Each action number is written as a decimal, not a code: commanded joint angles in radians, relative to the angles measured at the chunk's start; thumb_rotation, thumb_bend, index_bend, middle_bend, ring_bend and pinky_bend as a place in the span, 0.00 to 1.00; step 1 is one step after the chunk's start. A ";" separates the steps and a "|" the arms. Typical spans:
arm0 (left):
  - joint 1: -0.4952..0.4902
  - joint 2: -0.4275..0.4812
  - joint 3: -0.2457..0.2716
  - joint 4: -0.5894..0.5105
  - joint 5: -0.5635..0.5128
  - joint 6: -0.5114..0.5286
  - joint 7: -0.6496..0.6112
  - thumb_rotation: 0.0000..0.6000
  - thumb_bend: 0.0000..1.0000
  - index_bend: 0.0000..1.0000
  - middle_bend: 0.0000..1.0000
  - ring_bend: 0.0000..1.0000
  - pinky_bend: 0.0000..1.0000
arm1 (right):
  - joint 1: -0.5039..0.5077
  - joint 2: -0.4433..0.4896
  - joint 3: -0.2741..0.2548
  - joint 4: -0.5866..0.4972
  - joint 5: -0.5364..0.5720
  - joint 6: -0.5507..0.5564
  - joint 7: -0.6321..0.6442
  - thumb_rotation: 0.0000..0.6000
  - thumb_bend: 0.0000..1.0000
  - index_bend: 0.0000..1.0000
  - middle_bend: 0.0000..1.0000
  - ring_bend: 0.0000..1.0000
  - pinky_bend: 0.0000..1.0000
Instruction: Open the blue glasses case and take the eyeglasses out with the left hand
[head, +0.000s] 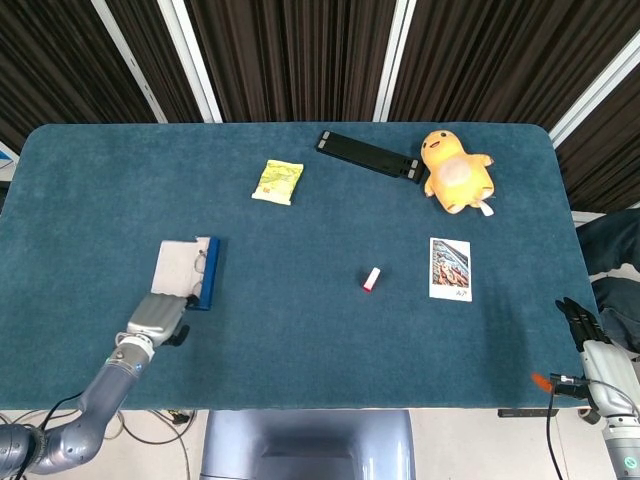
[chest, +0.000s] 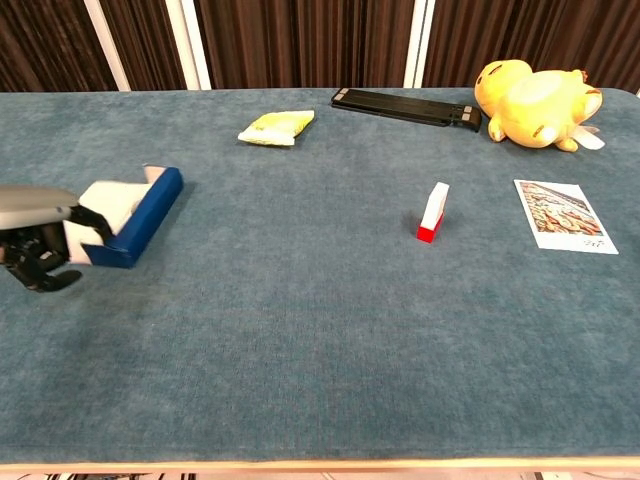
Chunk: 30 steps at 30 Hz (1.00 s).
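Observation:
The blue glasses case (head: 205, 273) (chest: 143, 213) lies open at the table's front left, its pale lid (head: 178, 268) folded back flat. The eyeglasses (head: 198, 262) show faintly inside it. My left hand (head: 156, 318) (chest: 36, 236) sits just in front of the case's near end. Its fingers curl under with nothing in them, and its thumb reaches out and touches the case's near corner. My right hand (head: 580, 322) hangs off the table's right front edge, far from the case, its fingers stretched out and holding nothing.
A yellow snack packet (head: 277, 181) and a black bar (head: 368, 155) lie at the back. A yellow plush toy (head: 456, 172) sits back right. A small red-and-white stick (head: 371, 279) and a picture card (head: 450, 268) lie right of centre.

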 joint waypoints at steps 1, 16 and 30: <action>-0.027 -0.014 -0.003 -0.026 0.007 -0.016 0.012 1.00 0.46 0.27 0.87 0.81 0.94 | 0.000 0.000 0.000 0.000 0.000 0.000 0.001 1.00 0.13 0.00 0.00 0.00 0.20; -0.141 -0.166 -0.077 0.063 -0.059 0.011 0.047 1.00 0.46 0.20 0.87 0.81 0.94 | 0.000 0.002 0.000 0.000 0.002 -0.003 0.003 1.00 0.13 0.00 0.00 0.00 0.20; -0.191 -0.210 -0.107 0.159 -0.141 0.046 0.055 1.00 0.46 0.17 0.87 0.81 0.94 | 0.000 0.002 -0.001 -0.001 0.004 -0.006 0.000 1.00 0.13 0.00 0.00 0.00 0.20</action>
